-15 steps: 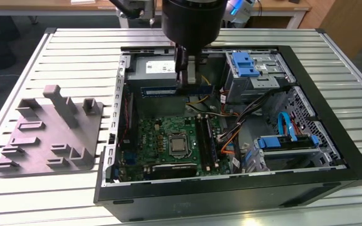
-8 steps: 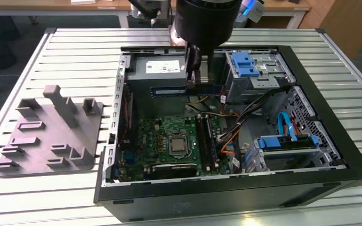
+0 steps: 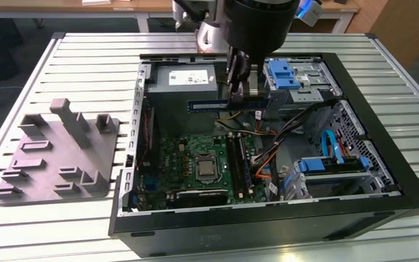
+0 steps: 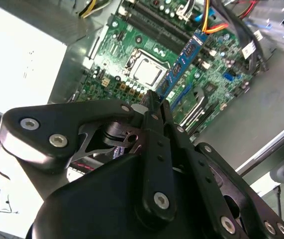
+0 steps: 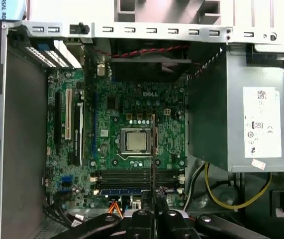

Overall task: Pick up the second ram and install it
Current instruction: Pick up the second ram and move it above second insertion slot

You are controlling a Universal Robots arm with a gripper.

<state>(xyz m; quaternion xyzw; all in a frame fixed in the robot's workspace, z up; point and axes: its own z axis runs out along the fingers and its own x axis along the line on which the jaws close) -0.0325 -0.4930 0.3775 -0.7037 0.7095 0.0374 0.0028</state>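
My gripper (image 3: pixel 241 97) hangs over the open computer case (image 3: pixel 268 218), shut on the second ram (image 3: pixel 213 105). The ram is a thin bluish stick held level on its long edge, above the power supply's near edge and the cables. In the second wrist view the ram (image 4: pixel 182 56) sticks out from the fingertips (image 4: pixel 155 102) over the green motherboard (image 4: pixel 132 45). In the first wrist view it shows edge-on as a thin line (image 5: pixel 153 149) crossing the long black memory slots (image 5: pixel 132 178). A bluish stick (image 5: pixel 124 191) sits in the slot closest to the gripper (image 5: pixel 153 203).
The processor socket (image 3: pixel 208 166) lies mid-board beside the slots (image 3: pixel 239 164). The grey power supply (image 3: pixel 184 82) fills the case's far corner. Blue drive brackets (image 3: pixel 282 73) and orange, blue and black cables (image 3: pixel 268 158) crowd the exterior view's right. A grey moulded fixture (image 3: pixel 57 147) rests on the slatted table.
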